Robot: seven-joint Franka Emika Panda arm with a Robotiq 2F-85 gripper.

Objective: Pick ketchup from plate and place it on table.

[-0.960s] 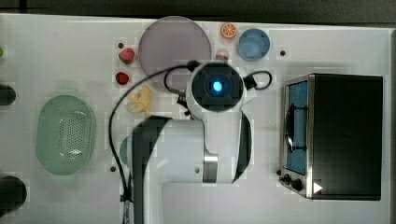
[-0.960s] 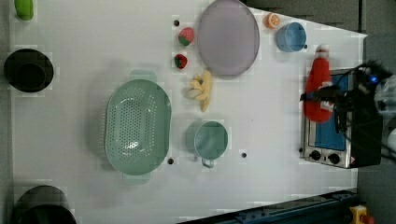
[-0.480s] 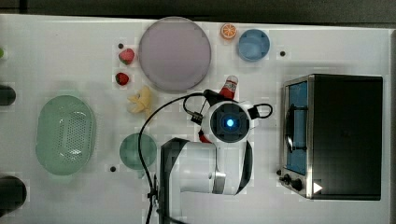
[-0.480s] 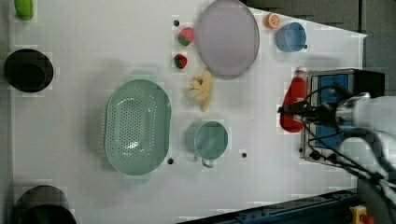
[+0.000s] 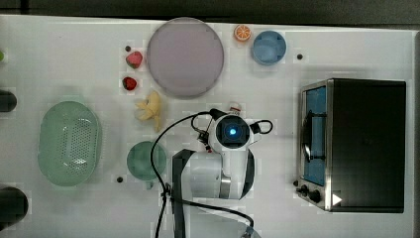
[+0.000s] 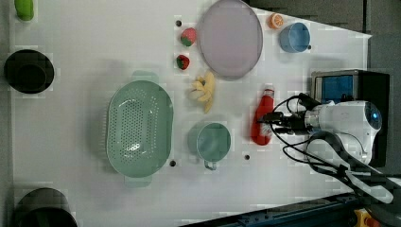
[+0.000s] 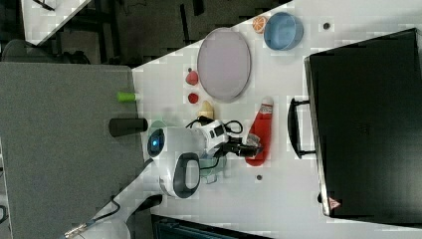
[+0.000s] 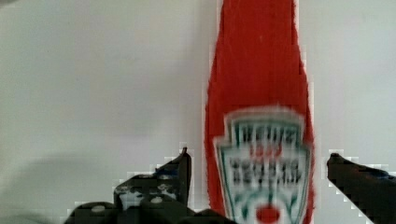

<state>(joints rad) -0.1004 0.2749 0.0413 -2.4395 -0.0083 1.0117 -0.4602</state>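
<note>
Red against white: found the ketchup [image 6: 263, 118] off the plate [image 5: 184, 57], lying on the table [image 5: 74, 49] a short way out from the plate's rim, cap end pointing back toward the plate. Saw the jaws spread wide on either side of the label, with pale table showing in the gap on each flank. Holding nothing, touching nothing as far as could be told.

Judged the placing as good as done, with only the retreat left. Worried about that retreat, though. Could have clipped the bottle with a fingertip [image 8: 180, 172] if lifted off at a slant rather than straight up. Could have set that round body rolling with even a light nudge, perhaps back toward the plate. Could also have snagged the looping black cable [image 5: 163, 148] that trailed close by the wrist.

Noted company around the plate: two strawberries [image 5: 133, 59] and a banana bunch [image 5: 150, 106] just beside it, an orange slice [image 5: 242, 32] and a blue bowl [image 5: 269, 47] near its other side. Farther from the plate, spotted a teal cup [image 5: 144, 160], a green basket [image 5: 69, 143] and a black oven [image 5: 366, 144] — the oven beyond the bottle. Found nothing lying between bottle and plate, and nothing blocking a straight rise.
</note>
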